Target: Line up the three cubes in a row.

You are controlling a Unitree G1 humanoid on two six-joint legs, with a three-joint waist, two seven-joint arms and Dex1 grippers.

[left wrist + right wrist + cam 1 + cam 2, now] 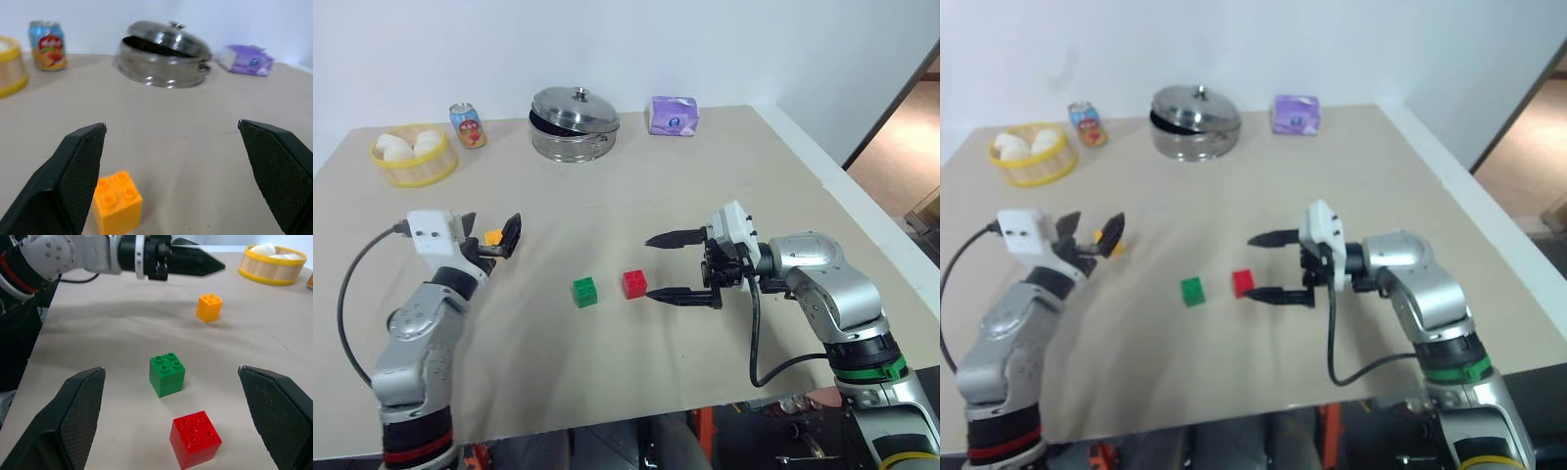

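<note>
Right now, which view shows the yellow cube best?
The left wrist view: the yellow cube sits close, studs clear. The right wrist view shows it farther off beyond the green cube; the eye views show a sliver by the left tool.

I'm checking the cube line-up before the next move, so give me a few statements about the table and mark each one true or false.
1. The green cube and the red cube sit side by side, close together. True.
2. The yellow cube touches the green cube. False: it sits apart, by the left gripper.
3. The right gripper has its fingers closed on the red cube. False: its fingers are open and hold nothing.
4. The left gripper holds nothing. True.
5. The pot has no lid. False: a lid rests on it, tilted.
</note>
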